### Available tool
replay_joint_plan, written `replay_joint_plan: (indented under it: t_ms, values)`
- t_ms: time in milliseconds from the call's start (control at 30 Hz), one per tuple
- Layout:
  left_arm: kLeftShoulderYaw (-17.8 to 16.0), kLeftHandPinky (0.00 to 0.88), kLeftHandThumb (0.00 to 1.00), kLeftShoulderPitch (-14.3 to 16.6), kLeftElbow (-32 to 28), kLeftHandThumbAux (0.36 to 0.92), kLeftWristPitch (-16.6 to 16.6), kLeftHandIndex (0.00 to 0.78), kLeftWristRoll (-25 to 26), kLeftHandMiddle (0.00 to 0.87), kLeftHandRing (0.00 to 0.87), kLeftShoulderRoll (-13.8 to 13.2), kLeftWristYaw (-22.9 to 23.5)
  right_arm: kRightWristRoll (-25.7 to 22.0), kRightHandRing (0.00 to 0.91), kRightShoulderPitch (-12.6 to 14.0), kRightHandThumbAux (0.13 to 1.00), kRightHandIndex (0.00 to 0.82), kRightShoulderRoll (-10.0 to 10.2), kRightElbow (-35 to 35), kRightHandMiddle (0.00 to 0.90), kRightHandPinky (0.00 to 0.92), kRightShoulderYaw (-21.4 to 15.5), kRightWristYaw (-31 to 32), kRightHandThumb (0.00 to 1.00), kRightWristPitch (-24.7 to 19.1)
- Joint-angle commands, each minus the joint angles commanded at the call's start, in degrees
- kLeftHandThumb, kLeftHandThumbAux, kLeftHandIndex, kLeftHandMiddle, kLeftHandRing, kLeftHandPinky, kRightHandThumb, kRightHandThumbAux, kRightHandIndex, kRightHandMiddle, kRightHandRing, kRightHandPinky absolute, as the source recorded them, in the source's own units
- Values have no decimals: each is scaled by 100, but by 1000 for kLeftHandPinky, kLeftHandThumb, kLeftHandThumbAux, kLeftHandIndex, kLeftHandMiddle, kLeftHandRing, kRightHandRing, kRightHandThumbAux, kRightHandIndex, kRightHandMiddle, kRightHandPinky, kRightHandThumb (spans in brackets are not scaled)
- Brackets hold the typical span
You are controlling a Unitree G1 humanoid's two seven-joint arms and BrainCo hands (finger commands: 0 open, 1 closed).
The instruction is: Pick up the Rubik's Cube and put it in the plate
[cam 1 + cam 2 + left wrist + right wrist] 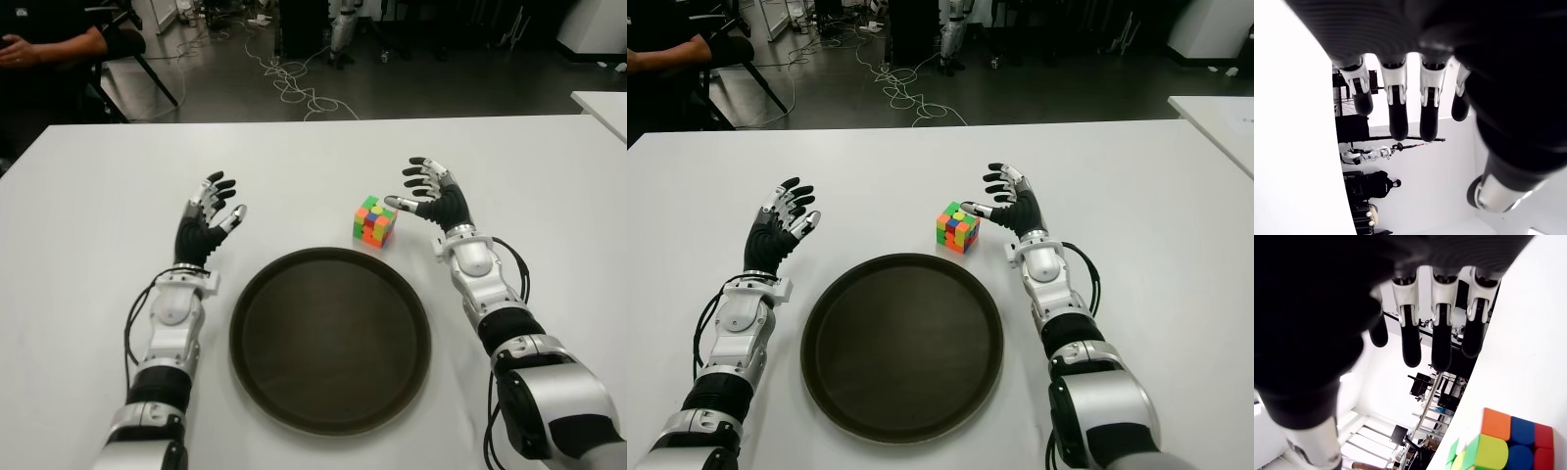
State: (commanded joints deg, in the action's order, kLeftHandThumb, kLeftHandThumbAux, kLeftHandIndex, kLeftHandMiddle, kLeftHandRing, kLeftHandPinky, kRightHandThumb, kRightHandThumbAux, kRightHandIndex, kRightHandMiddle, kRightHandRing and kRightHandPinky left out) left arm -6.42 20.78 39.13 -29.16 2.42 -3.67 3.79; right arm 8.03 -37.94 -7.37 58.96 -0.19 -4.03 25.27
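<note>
the multicoloured rubik's cube (374, 221) sits on the white table (88, 196) at 1 o'clock off the dark round plate (265, 377). your right hand (431, 196), fingers spread and empty, is just beside it at 3 o'clock; left hand (206, 227), also spread, shows left of the plate.

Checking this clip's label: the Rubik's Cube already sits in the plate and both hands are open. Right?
Not quite. The Rubik's Cube sits on the table beyond the plate, as the left eye view shows. Left hand and right hand are open.
</note>
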Motion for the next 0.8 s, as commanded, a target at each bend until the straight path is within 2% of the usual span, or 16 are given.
replay_joint_plan:
  t_ms: [733, 800]
  values:
    - [-22, 100, 50, -1, 38, 741, -75, 151, 46, 214, 171, 30, -6, -5, 288, 12, 797, 221, 9, -8, 293, 290, -21, 5, 21, 42]
    - [-7, 98, 47, -7, 26, 739, -57, 148, 15, 209, 167, 14, -15, 183, 280, 51, 802, 208, -62, -101, 280, 288, 122, -37, 20, 172]
